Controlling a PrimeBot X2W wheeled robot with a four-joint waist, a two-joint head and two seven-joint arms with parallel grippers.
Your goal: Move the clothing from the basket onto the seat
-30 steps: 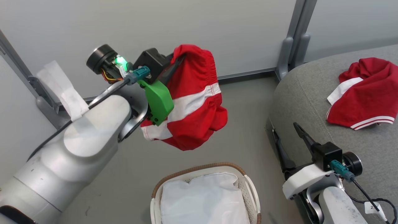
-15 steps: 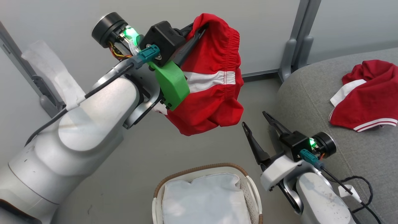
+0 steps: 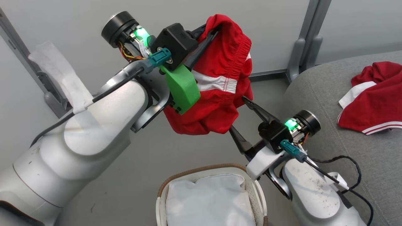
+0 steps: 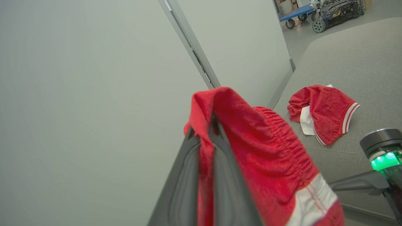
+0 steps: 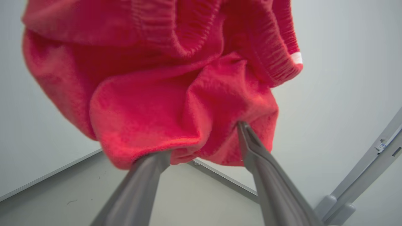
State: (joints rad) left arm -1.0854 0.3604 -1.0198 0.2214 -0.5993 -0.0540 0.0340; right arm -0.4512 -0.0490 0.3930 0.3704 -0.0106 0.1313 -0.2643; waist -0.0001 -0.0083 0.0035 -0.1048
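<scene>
Two pieces of clothing are out of the basket [image 3: 194, 171]: a crumpled red-and-white garment [image 3: 373, 103] lies on the grey seat [image 3: 314, 94], and red shorts [image 3: 220, 81] hang in the air from the left gripper [image 4: 203, 125]. The left wrist view shows its fingers pressed together on a fold beside the elastic waistband. The head view adds the basket below, holding a white liner [image 3: 207, 201]. The right gripper [image 5: 202, 139] is spread wide, with the shorts' lower bulge at its fingertips, unclamped.
</scene>
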